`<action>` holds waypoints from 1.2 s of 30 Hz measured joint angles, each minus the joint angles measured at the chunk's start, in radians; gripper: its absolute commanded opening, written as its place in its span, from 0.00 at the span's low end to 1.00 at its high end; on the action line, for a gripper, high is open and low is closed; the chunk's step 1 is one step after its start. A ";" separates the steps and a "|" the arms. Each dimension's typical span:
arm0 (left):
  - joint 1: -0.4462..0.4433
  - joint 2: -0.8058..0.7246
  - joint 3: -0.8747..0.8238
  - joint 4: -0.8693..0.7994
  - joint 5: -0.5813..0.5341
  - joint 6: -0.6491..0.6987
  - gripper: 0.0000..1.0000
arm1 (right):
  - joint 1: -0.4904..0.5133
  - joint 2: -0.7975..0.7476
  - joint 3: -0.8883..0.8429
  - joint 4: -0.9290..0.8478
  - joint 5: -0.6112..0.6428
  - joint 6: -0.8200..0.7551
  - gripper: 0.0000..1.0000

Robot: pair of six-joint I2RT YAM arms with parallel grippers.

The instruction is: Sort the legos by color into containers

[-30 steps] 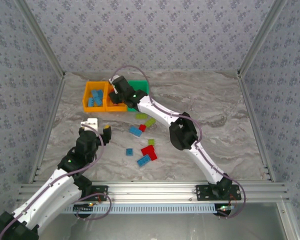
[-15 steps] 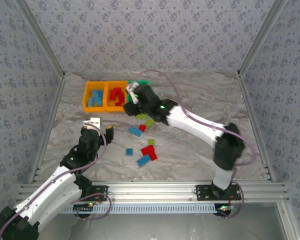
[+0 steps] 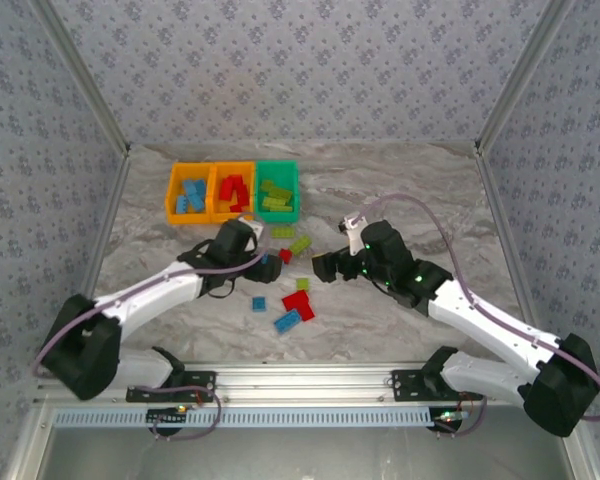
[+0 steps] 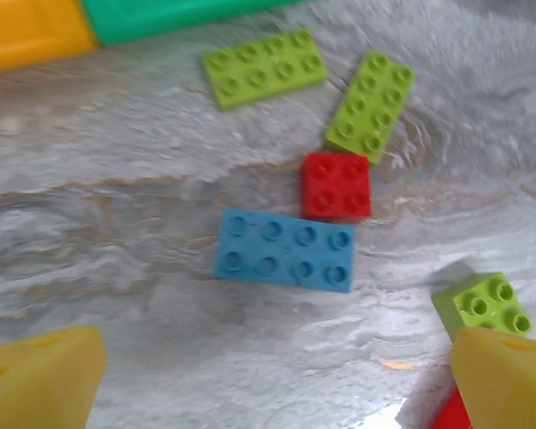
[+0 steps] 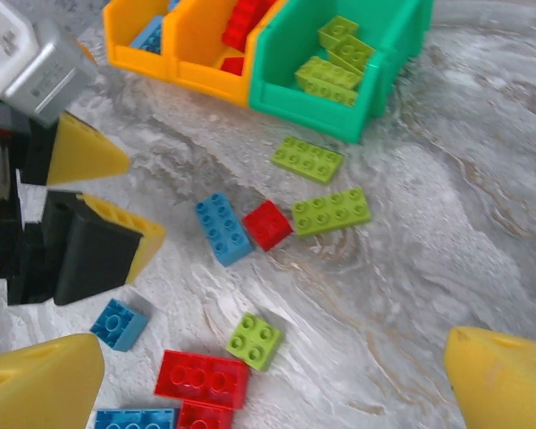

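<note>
Marbled grey stone pattern covers the table (image 3: 430,215), which carries 3 joined containers at its far left. The left orange-yellow bin (image 3: 187,219) holds light blue legos, the middle orange-yellow bin (image 3: 232,217) holds red ones, and the green bin (image 3: 278,217) on the right holds lime ones.

More legos lie loose on the table, near of the bins. 2 long lime bricks (image 4: 264,67) (image 4: 370,107) sit just near of the green bin. A small red brick (image 4: 337,186) lies just beside a long blue brick (image 4: 284,250). A small lime brick (image 5: 255,340) sits nearer, close to a long red brick (image 5: 201,375) and a small blue brick (image 5: 119,323).

The left gripper (image 3: 250,252) hangs low at the left edge of this scatter, facing the long blue brick. Its jaws are spread wide with nothing between them.

The right gripper (image 3: 325,266) is to the right of the loose bricks, pointing left toward them. Its jaws also stand wide apart and empty.
</note>
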 measured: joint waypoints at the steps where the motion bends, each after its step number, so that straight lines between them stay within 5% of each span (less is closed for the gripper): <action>1: -0.005 0.031 0.014 -0.005 0.002 0.004 0.99 | -0.013 -0.008 -0.011 0.000 -0.008 0.011 1.00; 8: -0.008 0.270 0.155 -0.057 -0.021 0.054 0.95 | -0.063 -0.014 -0.051 0.014 -0.027 0.069 1.00; 17: -0.006 0.432 0.257 -0.071 -0.028 0.078 0.68 | -0.121 -0.014 -0.093 0.053 -0.072 0.137 1.00; 24: -0.006 0.429 0.251 -0.048 -0.029 0.071 0.52 | -0.128 -0.014 -0.097 0.060 -0.118 0.173 1.00; 36: 0.014 0.094 0.163 -0.093 -0.127 0.051 0.51 | -0.128 -0.014 -0.097 0.074 -0.142 0.197 1.00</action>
